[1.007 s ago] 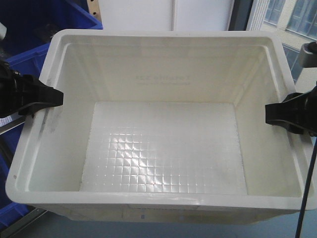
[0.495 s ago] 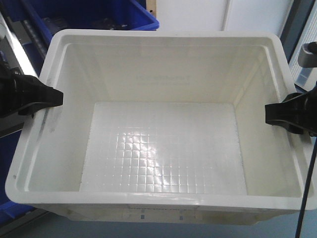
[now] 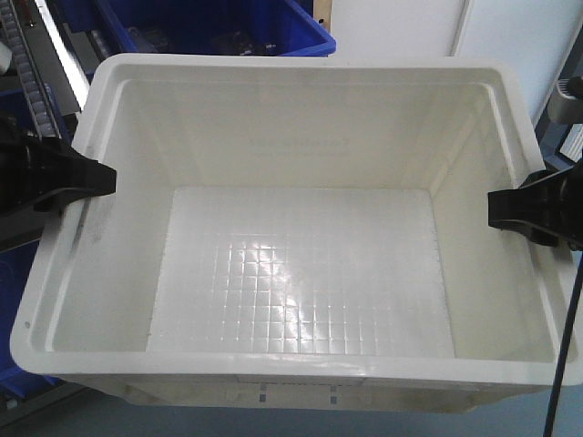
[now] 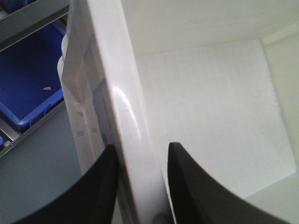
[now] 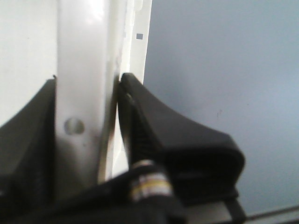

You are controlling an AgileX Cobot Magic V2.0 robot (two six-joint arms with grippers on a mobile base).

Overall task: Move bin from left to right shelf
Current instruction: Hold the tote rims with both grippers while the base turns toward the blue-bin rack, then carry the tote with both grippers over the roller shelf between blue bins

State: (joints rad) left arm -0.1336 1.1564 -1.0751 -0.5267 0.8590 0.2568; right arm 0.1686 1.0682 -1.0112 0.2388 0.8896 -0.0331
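The white bin (image 3: 301,137) fills the front view, open side up and with nothing in it. Its floor is embossed with a fine grid of squares that catches a patch of glare near the middle. The left inner wall carries grey scuff marks, and the far wall has faint raised lettering too soft to read.

The bin is held between the two arms. The left gripper (image 3: 102,179) bites the left rim and the right gripper (image 3: 496,208) bites the right rim, at about the same height. In the left wrist view the black fingers (image 4: 100,186) straddle the rim (image 4: 126,107), one outside and one inside, closed narrowly against the plastic. In the right wrist view the right gripper's fingers (image 5: 177,135) pinch the rim (image 5: 79,70) the same way, pressed to both faces of it. Whether the underside rests on anything cannot be told from these views.

Behind the bin's far left corner sit blue bins (image 3: 228,27), with a metal shelf rail (image 3: 41,64) slanting beside them. A further blue bin (image 4: 28,84) lies below the left rim, on the shelf frame. A pale wall panel (image 3: 410,32) stands behind the right half. Past the right rim there is a plain grey-blue floor (image 5: 215,93), and a dark cable (image 3: 565,364) hangs by the right arm.
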